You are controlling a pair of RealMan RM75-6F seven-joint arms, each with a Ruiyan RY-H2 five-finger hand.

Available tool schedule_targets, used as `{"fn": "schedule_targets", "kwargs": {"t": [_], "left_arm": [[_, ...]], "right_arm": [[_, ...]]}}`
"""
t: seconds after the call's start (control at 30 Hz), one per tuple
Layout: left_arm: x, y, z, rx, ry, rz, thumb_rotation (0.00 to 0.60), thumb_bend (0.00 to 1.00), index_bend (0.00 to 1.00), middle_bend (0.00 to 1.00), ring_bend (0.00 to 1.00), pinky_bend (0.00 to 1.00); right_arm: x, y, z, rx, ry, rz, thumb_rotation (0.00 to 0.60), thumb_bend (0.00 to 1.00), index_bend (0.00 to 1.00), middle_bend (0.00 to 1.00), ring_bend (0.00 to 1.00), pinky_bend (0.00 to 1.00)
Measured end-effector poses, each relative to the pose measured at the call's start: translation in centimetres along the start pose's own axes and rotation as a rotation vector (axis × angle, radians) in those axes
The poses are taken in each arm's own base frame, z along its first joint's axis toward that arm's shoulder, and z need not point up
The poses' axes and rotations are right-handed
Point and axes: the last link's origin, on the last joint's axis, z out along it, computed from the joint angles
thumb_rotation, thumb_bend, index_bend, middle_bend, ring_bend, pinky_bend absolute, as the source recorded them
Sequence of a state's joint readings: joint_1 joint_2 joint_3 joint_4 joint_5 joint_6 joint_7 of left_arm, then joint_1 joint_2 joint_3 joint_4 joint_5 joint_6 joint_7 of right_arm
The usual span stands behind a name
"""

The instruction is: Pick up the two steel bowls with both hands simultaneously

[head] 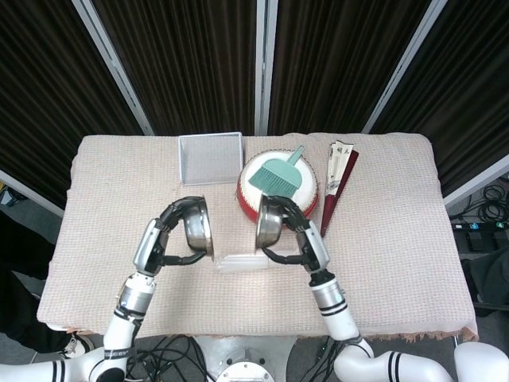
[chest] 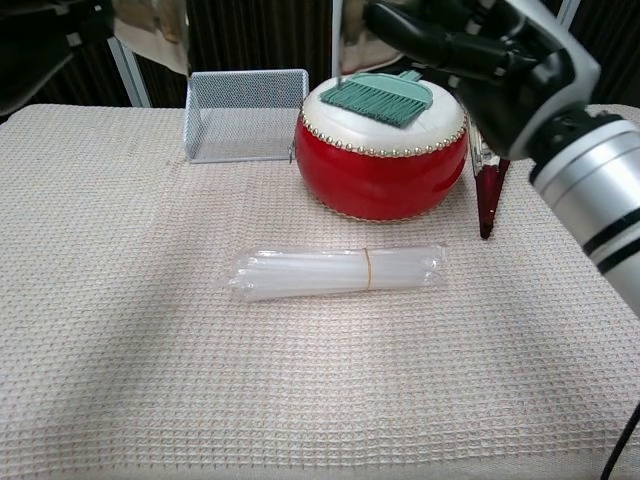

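Note:
Two steel bowls are held up off the table, tilted on edge. My left hand (head: pixel 176 231) grips the left steel bowl (head: pixel 197 227) by its rim, the bowl's opening facing right. My right hand (head: pixel 298 236) grips the right steel bowl (head: pixel 269 224) the same way, its opening facing left. In the chest view only the bottom of the left bowl (chest: pixel 152 30) shows at the top edge, and my right hand (chest: pixel 470 45) fills the upper right with a sliver of the right bowl (chest: pixel 350 35) beside it.
A bundle of clear straws (chest: pixel 338 271) lies on the beige cloth (head: pixel 398 239) between the arms. Behind stand a red drum (chest: pixel 380 165) with a teal brush (chest: pixel 378 97) on top, a wire mesh tray (head: pixel 211 157), and a folded dark red fan (head: pixel 338 181).

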State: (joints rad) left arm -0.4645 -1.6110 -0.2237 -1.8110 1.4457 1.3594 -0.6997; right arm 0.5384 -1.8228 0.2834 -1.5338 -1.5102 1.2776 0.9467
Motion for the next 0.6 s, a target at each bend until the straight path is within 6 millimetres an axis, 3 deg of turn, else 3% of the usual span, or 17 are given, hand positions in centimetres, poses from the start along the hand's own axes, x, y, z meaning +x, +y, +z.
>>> {"fn": "schedule_targets", "kwargs": {"t": [0.27,0.6], "left_arm": [[-2.0,-1.0,2.4,-0.002,-0.053,0.024,0.6,0.23,0.47,0.46,0.44,0.58],[-0.7,-0.5,3.7,-0.007,-0.014,0.027,0.6,0.23,0.47,0.46,0.44,0.58]], "right_arm": [[-3.5,0.6,2.8,-0.123,-0.129,0.216,0.6,0.16,0.46,0.42,0.35,0.42],[-0.6,-0.2,2.5,-0.09,-0.044,0.224,0.6,0.17,0.46,0.42,0.35,0.42]]}}
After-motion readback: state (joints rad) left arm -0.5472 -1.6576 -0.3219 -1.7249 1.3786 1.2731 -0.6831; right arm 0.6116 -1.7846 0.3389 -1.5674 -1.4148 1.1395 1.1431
